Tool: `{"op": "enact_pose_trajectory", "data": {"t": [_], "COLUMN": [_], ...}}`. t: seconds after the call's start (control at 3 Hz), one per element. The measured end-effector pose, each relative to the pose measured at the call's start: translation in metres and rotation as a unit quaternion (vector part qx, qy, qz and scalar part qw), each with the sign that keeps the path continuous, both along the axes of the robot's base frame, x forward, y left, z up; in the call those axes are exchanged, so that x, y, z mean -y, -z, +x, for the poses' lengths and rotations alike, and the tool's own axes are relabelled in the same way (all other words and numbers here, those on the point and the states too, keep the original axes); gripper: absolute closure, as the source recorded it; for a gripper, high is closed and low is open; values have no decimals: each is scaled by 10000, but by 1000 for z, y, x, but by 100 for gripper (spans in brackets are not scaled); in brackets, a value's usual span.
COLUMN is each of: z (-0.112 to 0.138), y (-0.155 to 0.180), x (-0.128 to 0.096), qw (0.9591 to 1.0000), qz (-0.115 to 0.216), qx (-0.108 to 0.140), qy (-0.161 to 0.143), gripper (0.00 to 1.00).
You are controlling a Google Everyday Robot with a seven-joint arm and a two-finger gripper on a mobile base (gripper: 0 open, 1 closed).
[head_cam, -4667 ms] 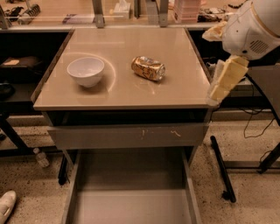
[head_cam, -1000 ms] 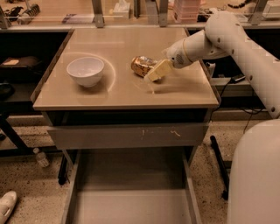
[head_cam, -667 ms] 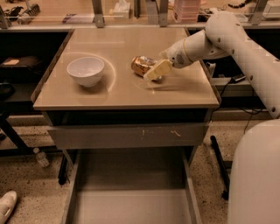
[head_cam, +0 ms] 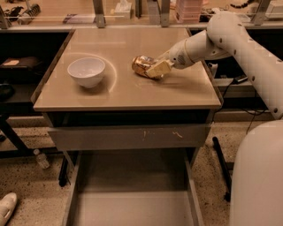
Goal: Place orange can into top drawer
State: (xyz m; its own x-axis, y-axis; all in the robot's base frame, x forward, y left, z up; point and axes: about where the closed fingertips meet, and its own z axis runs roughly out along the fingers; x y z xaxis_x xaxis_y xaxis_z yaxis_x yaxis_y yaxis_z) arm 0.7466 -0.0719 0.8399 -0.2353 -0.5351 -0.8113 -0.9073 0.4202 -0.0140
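Tan tabletop point(head_cam: 132, 95) holds the orange can point(head_cam: 142, 65), lying on its side right of centre, with a white bowl point(head_cam: 86, 71) at its 9 o'clock, well apart. The gripper point(head_cam: 158, 68) touches the can's 3 o'clock end; whether it grips the can cannot be told. At 6 o'clock, below the tabletop, the top drawer point(head_cam: 132, 207) is pulled out, its floor bare.

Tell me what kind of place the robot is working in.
Probably a lab or workshop: cluttered workbenches stand behind and beside a beige-topped drawer cabinet on a speckled hard floor. The gripper is at the shiny orange-gold can on the cabinet top.
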Motion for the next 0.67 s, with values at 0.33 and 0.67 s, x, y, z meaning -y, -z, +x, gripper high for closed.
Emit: {"op": "enact_pose_trajectory", "data": {"t": [0.33,0.67], "z": [0,0], "y": [0,0], "x": [0,0], "qw": [10000,10000], "qz": [0,0], "qx": [0,0], "qy": [0,0], "gripper": [87,100]}}
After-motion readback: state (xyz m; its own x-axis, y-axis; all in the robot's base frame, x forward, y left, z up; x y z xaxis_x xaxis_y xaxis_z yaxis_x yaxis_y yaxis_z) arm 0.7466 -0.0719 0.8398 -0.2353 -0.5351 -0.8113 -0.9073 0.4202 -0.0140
